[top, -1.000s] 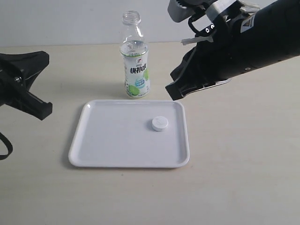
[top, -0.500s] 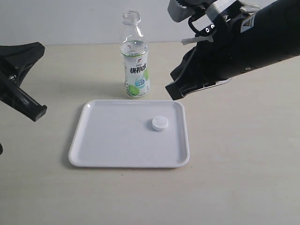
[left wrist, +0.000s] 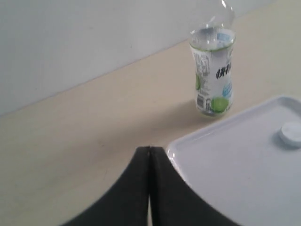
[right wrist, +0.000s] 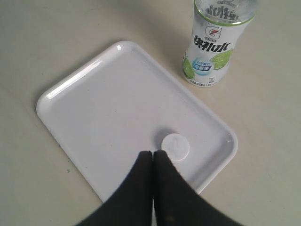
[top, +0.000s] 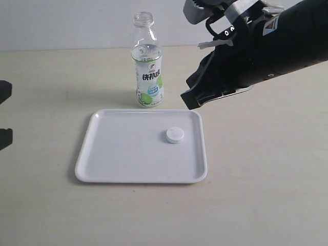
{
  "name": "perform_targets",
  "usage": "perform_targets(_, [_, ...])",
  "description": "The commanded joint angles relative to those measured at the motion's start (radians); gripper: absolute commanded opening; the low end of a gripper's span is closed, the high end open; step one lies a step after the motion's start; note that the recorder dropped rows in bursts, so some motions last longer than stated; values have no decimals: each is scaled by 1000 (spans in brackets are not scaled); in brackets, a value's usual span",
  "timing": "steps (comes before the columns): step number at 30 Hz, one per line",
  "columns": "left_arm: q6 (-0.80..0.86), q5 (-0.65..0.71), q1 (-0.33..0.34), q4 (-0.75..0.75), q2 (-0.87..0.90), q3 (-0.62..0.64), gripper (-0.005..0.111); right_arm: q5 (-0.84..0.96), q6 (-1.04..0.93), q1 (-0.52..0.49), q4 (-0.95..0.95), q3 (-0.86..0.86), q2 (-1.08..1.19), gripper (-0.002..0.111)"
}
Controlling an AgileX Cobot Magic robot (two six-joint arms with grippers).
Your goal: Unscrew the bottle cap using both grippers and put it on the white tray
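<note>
The bottle (top: 148, 66) stands upright with an open neck, just behind the white tray (top: 118, 164). The bottle cap (top: 175, 135) lies flat on the tray's right half, with nothing holding it. My right gripper (top: 188, 100) hangs shut and empty above the tray's far right corner. In the right wrist view its tips (right wrist: 153, 154) meet just beside the cap (right wrist: 175, 146). My left gripper (left wrist: 149, 149) is shut and empty, off the tray's (left wrist: 235, 183) left side, facing the bottle (left wrist: 214, 70). The exterior view shows only black bits of the left arm (top: 4, 92) at the left edge.
A beige tabletop (top: 256, 195) runs all around the tray. A pale wall (top: 66, 23) closes it off behind the bottle. The bulky black right arm (top: 271, 46) fills the upper right of the exterior view.
The left arm has drawn back to the left, almost out of the exterior view. The right arm, bottle, cap and tray have not moved.
</note>
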Motion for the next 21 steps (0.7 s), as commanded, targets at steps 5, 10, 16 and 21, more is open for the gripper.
perform_targets(5, [-125,20,-3,-7,-206,0,0,-11,-1,-7,3,3,-9,0])
perform_targets(10, [-162,142,0,-7,-351,0,0,-11,-1,-7,3,3,-9,0])
perform_targets(16, [-266,399,74,-7,-519,0,0,-11,-1,-7,3,3,-9,0])
perform_targets(21, [-293,458,158,-7,-661,0,0,-11,1,-7,3,3,-9,0])
